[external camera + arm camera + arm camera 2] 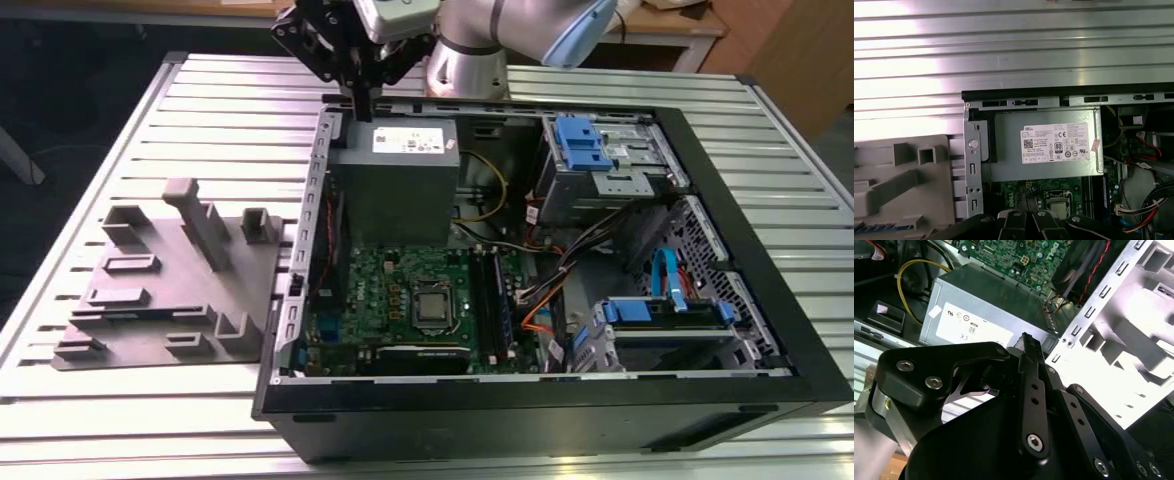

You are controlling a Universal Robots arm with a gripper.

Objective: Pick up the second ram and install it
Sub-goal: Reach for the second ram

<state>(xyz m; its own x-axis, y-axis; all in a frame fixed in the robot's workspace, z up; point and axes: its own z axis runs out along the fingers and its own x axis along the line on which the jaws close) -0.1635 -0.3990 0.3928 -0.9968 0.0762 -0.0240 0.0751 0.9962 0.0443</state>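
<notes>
worktop [134, 100]: slatted aluminium. It carries everything I am watching.
computer case [534, 420]: a black tower lying on its side with the side panel off. It sits toward the exterior view's right of the worktop.
tray [147, 320]: a grey plastic fixture with upright posts, just beside the case on the exterior view's left. It also shows in the first wrist view [884, 200].
arm [467, 50]: it reaches in from the far edge of the worktop, above the rear of the case.
power supply [394, 190]: a grey box with a white label in the far corner of the case. I see it in both wrist views [984, 300] [1044, 145].
motherboard [380, 300]: a green board nearer the camera than the power supply.
end effector [360, 105]: it hangs high over the far edge of the power supply, clear of the case and the tray. Its black fingers [1031, 390] are clenched into a narrow tip, and nothing is pinched there.
CPU socket [434, 305]: a square metal frame in the middle of the board.
memory slots [491, 305]: long dark strips just to the exterior view's right of the socket.
second ram: I cannot pick it out with certainty. It may be one of the dark strips by the socket.
</notes>
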